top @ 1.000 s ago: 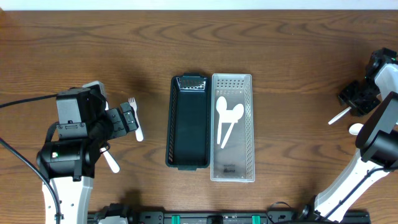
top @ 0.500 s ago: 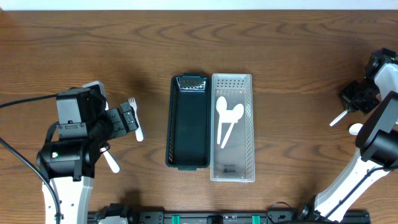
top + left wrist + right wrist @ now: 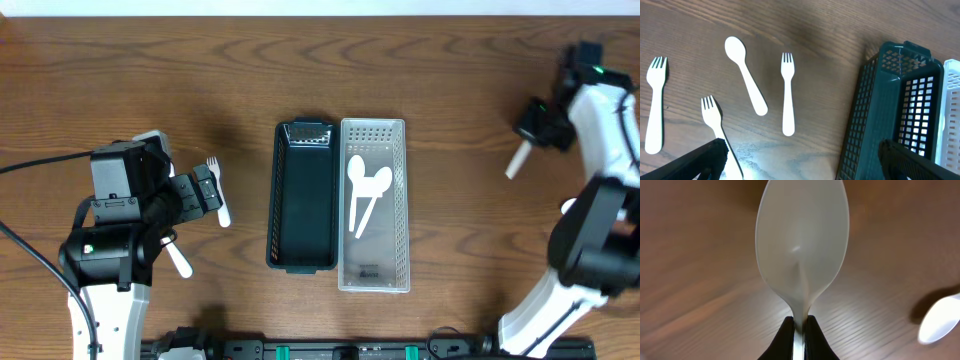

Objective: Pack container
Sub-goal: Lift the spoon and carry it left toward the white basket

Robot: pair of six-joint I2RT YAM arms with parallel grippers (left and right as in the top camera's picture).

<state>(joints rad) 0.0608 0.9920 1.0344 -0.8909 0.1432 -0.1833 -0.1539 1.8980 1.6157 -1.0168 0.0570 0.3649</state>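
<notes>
Spoon [image 3: 802, 245] clamped in right gripper [image 3: 799, 326], bowl jutting ahead

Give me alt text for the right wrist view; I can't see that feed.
A white plastic spoon fills the frame, bowl up, pinched at its neck by the dark tips of the right gripper. Behind it is the blurred wooden table, with the bowl of a second white spoon at the lower right edge.

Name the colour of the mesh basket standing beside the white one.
Dark green; the basket shows best in the left wrist view.
</notes>
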